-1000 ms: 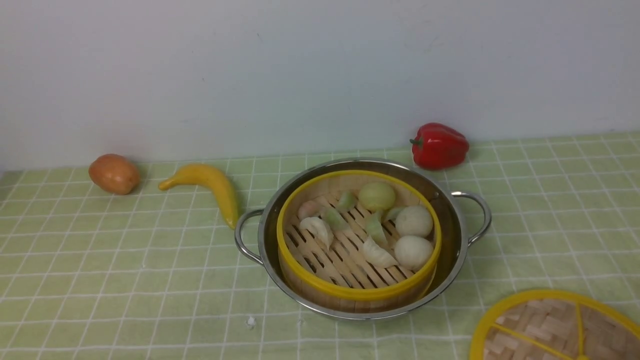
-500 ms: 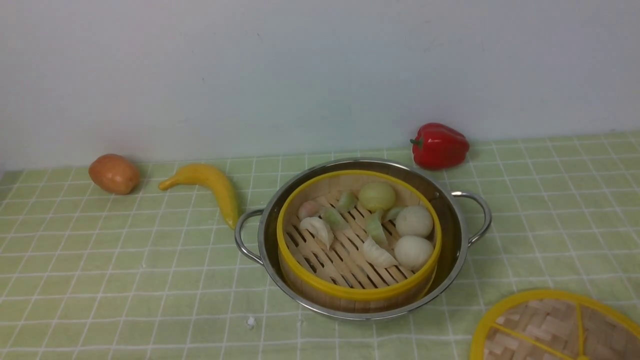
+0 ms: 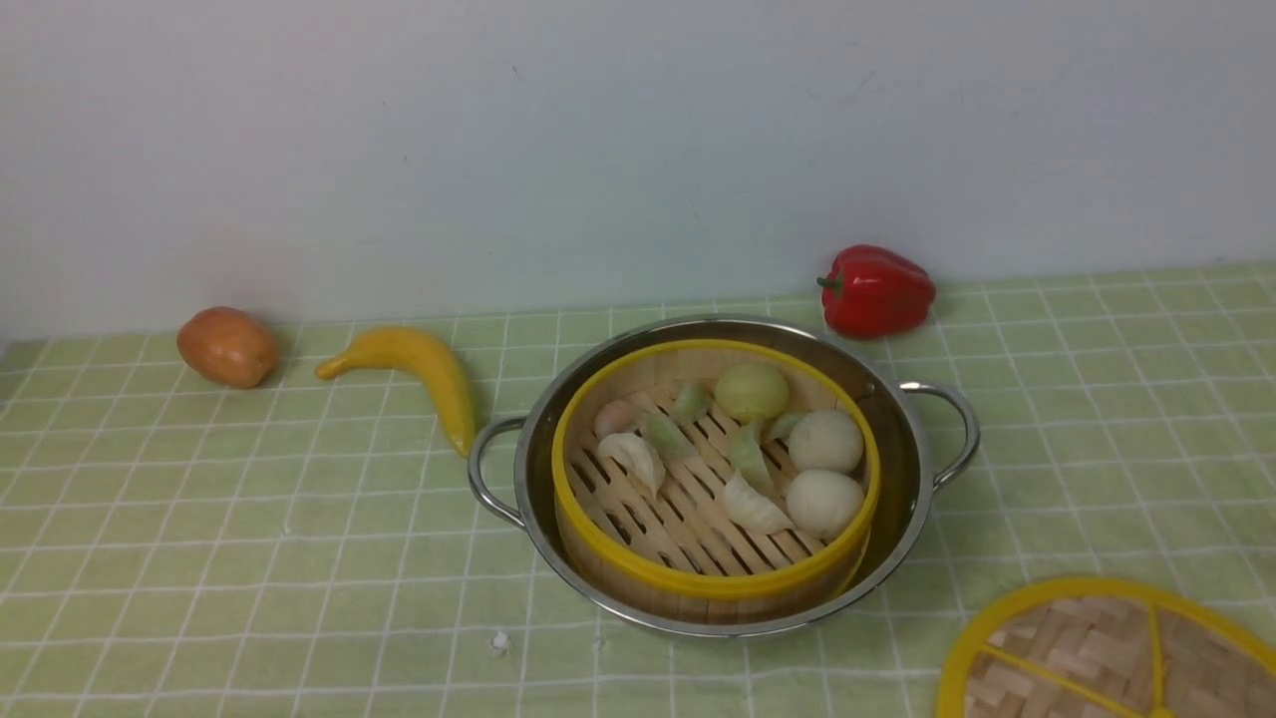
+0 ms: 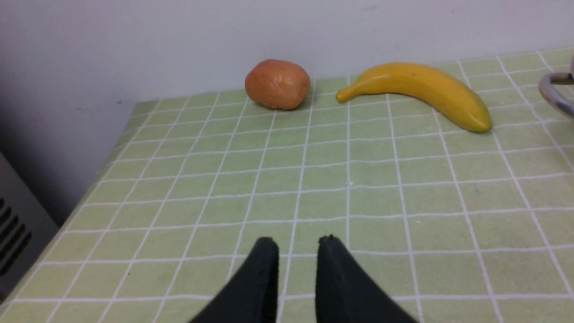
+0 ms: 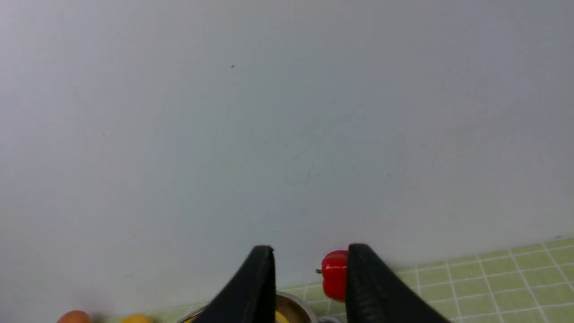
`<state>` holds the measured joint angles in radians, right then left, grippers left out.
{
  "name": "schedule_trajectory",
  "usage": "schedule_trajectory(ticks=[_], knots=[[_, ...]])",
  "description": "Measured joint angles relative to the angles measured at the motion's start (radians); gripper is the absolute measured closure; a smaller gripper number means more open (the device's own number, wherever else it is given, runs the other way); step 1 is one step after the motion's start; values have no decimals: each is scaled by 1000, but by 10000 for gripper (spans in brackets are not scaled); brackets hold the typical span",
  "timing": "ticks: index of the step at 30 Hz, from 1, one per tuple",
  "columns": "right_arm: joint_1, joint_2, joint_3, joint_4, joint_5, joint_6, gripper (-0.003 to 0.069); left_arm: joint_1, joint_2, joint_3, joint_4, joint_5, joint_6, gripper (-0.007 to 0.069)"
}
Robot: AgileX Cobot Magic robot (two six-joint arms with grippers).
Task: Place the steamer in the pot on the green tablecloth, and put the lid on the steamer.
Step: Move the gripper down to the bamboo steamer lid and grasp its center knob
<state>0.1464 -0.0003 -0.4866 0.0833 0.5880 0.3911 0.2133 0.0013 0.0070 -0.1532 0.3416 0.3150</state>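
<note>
lid [image 3: 1087, 648] nearest, flat on the green tablecloth [image 3: 329, 598], front right, partly cut off by the front view's edge. yellow rim, woven strips, yellow spokes. it's apart from the pot, not on the steamer.

pot [image 3: 722, 630] in the middle of the cloth: shiny steel, two loop handles out to left and right. steamer [image 3: 713, 586] sits inside it, open on top, pot wall showing around it. in the steamer, on the slatted floor: two white buns [image 3: 824, 474] on the right, a pale green bun [image 3: 752, 391] at the back, white and pale green dumplings [image 3: 755, 507] across the middle, a small pinkish piece [image 3: 616, 418] at the left.

far side: banana [image 3: 424, 374] left of the pot near its left handle, brown-orange potato-like thing [image 3: 228, 347] further left, red pepper [image 3: 877, 291] just behind the pot, to the right. pale wall [image 3: 598, 150] behind everything.

left fingers [image 4: 297, 282]: parted by a narrow gap, nothing between them. right fingers [image 5: 311, 287]: parted wider, nothing held.
</note>
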Motion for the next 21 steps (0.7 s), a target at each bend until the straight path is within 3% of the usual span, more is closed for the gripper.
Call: schedule_trajectory(ticks=[4,5,6,7,11,17,21], knots=[[0,3,-57,74,130,-67,416,0,0,0,0,0,0,489],[0,28,-109,95,251,-167,416,0,0,0,0,0,0,487],[0,33,-109,96,265,-167,416,0,0,0,0,0,0,487],[0,83,-153,98,369,-276,416,0,0,0,0,0,0,487],[0,332,-248,94,605,-505,416,0,0,0,0,-1,0,487],[0,791,-286,140,630,-668,416,0,-2,0,0,-1,0,487],[12,1003,-290,149,571,-707,416,0,-2,0,0,-1,0,487]])
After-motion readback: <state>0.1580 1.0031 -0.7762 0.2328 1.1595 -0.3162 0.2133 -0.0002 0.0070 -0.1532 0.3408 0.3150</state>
